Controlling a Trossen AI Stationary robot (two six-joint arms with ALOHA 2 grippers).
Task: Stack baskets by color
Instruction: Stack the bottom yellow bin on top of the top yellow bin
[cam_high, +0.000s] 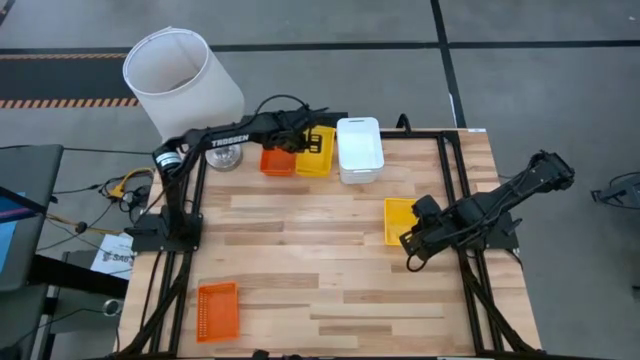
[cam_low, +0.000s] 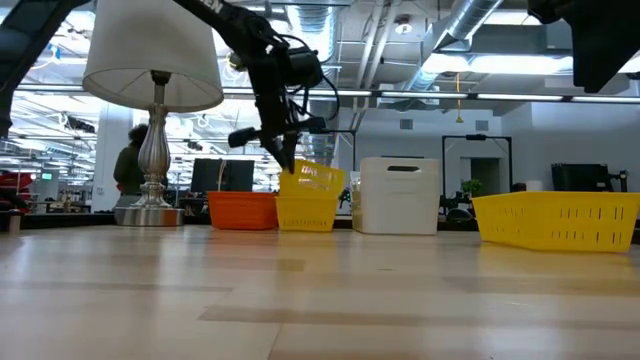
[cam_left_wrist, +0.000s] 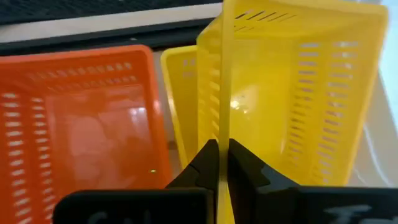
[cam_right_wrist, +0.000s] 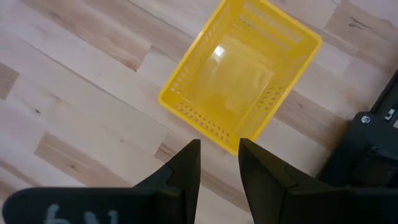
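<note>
From above, the left gripper (cam_high: 296, 133) reaches to the far edge of the wooden table (cam_high: 320, 260), over a tilted yellow basket (cam_high: 318, 143) that sits in a second yellow one. An orange basket stack (cam_high: 278, 160) stands just beside them on the lamp side, and a white basket stack (cam_high: 359, 149) on the other side. A lone yellow basket (cam_high: 398, 220) lies near the right edge, with the right gripper (cam_high: 413, 246) just beside it. A single orange basket (cam_high: 218, 310) lies well apart at the near left corner. A lamp with a white lampshade (cam_high: 180, 75) stands at the far left corner.

At table height, the left gripper (cam_low: 285, 150) pinches the rim of the tilted yellow basket (cam_low: 318, 178), which leans inside the lower yellow basket (cam_low: 305, 212). The orange stack (cam_low: 242, 209), the white stack (cam_low: 399, 194) and the lone yellow basket (cam_low: 558, 220) stand in a row.

The left wrist view shows its fingers (cam_left_wrist: 202, 165) clamped tight on the thin yellow wall (cam_left_wrist: 292, 93), the orange stack (cam_left_wrist: 81, 118) beside it.

The right wrist view shows its fingers (cam_right_wrist: 186, 165) a narrow gap apart, holding nothing, above the near rim of the lone yellow basket (cam_right_wrist: 239, 74).
</note>
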